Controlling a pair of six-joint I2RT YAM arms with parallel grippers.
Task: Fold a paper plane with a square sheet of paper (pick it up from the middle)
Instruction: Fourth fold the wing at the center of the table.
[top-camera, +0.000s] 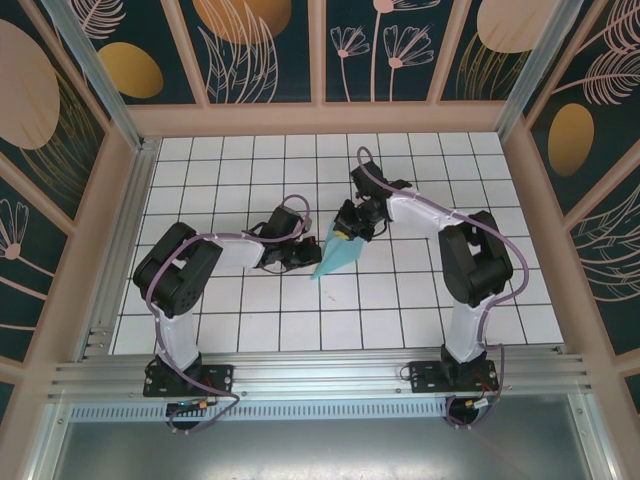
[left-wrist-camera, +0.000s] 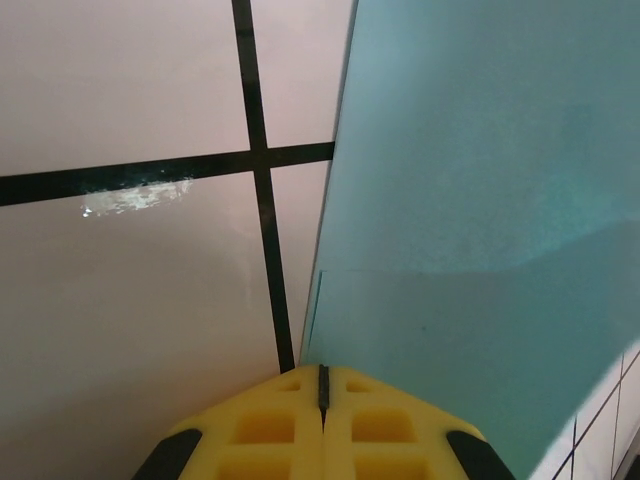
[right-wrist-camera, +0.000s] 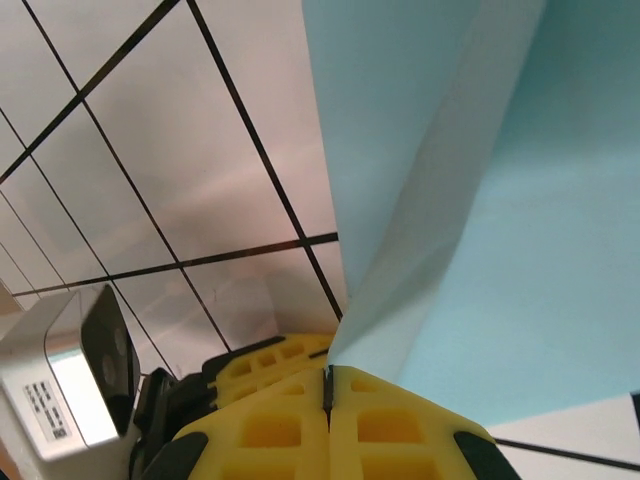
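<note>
The square sheet of paper (top-camera: 336, 256) is light turquoise and folded into a tapered shape, its point toward the near side, held up off the middle of the table. My left gripper (top-camera: 312, 250) meets its left edge; in the left wrist view the yellow jaws (left-wrist-camera: 322, 372) are shut with the paper (left-wrist-camera: 480, 200) edge running into the slit. My right gripper (top-camera: 347, 237) holds the top end; in the right wrist view it (right-wrist-camera: 327, 376) is shut on a creased corner of the paper (right-wrist-camera: 520, 250), with the left gripper's yellow fingers (right-wrist-camera: 265, 360) right beside it.
The white grid table (top-camera: 220, 300) is boxed in by patterned walls on three sides (top-camera: 320, 60). An aluminium rail (top-camera: 320, 375) with both arm bases runs along the near edge. The left wrist's white camera housing (right-wrist-camera: 60, 385) sits close to my right gripper.
</note>
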